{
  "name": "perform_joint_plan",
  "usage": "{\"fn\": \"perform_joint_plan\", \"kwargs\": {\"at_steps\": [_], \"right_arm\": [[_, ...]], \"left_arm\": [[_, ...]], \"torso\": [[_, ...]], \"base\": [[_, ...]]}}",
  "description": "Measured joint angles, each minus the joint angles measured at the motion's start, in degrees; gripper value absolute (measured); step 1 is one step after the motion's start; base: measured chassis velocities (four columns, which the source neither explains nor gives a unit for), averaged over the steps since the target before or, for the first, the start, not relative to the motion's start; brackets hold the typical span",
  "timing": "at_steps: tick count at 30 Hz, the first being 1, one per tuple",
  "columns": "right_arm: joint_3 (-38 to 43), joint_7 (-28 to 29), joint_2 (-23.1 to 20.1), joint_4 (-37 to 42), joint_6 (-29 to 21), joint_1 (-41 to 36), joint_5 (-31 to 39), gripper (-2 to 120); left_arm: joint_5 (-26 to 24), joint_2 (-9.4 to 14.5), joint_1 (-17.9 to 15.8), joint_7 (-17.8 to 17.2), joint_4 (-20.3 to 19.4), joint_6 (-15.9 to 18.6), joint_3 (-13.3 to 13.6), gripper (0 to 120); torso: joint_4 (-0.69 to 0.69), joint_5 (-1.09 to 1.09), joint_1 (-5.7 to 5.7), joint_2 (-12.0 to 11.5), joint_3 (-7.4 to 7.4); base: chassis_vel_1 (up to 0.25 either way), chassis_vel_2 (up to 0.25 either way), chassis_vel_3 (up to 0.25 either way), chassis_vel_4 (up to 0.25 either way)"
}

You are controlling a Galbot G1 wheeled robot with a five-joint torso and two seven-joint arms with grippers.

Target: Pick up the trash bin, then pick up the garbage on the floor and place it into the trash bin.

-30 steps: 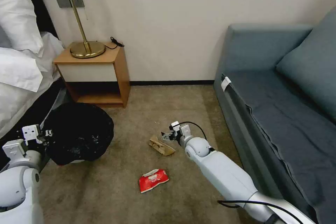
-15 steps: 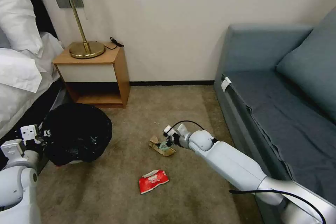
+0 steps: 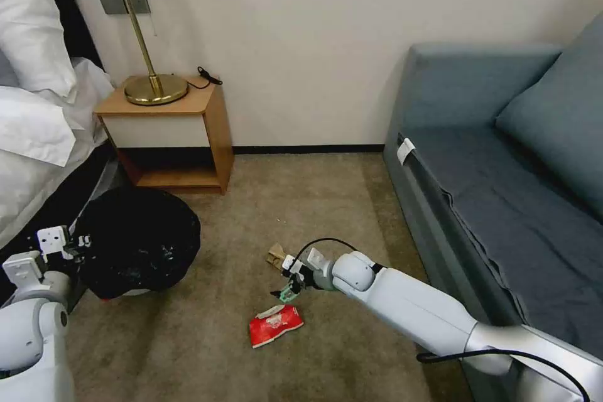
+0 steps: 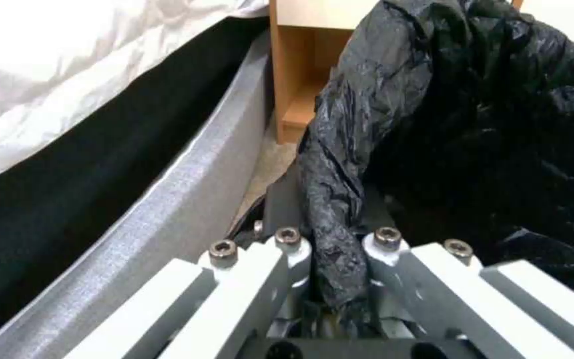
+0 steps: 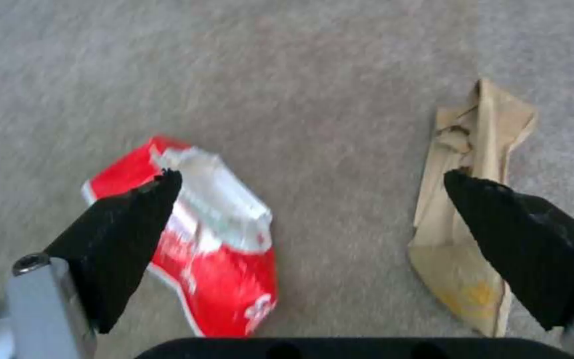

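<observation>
The trash bin (image 3: 138, 242), lined with a crinkled black bag, sits at the left by the bed. My left gripper (image 3: 70, 244) is shut on its bag-covered rim (image 4: 337, 269), which is pinched between the fingers; the bag's dark inside (image 4: 486, 129) opens beyond them. Two pieces of garbage lie on the carpet: a red snack packet (image 3: 276, 324) and a tan-brown wrapper (image 3: 275, 255), partly behind my right wrist. My right gripper (image 3: 286, 287) hovers open between them, with the red packet (image 5: 214, 239) under one finger (image 5: 127, 239) and the wrapper (image 5: 480, 149) by the other (image 5: 519, 239).
A wooden nightstand (image 3: 173, 132) with a brass lamp (image 3: 147, 85) stands against the back wall. The bed (image 3: 38, 113) borders the left side and a blue-grey sofa (image 3: 502, 188) the right. Open carpet (image 3: 301, 201) lies between them.
My right gripper has moved from over the tan-brown wrapper toward me, down to the red packet. The left gripper and the bin have hardly shifted.
</observation>
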Motion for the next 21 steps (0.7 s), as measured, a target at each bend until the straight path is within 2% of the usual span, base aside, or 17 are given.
{"fn": "perform_joint_plan", "kwargs": {"at_steps": [5,14,18,21], "right_arm": [[-2.82,-2.71,0.52,-1.83,0.85,1.2,-1.87,100],[-3.35,-3.12,2.65,-3.63,1.55,-0.82,-4.58,100],[-2.62,-3.22,4.67,-7.11,3.21,-2.01,-7.77,100],[-1.77,-3.18,6.55,-11.1,4.11,-2.27,-9.45,100]], "left_arm": [[0.12,0.19,-0.1,0.26,0.13,-0.09,0.2,3],[0.12,-0.03,0.7,0.38,-0.11,-0.49,0.2,3],[0.06,-0.21,0.76,0.54,0.01,-0.69,0.01,3],[-0.31,-0.2,-0.04,0.55,0.97,-0.81,-1.13,3]], "torso": [[0.0,0.0,0.0,0.0,0.0],[0.0,0.0,0.0,0.0,0.0],[0.0,0.0,0.0,0.0,0.0],[0.01,0.0,0.0,0.0,0.0]], "base": [[0.0,0.0,0.0,0.0],[0.0,0.0,0.0,0.0],[0.0,0.0,0.0,0.0],[0.0,0.0,0.0,0.0]]}}
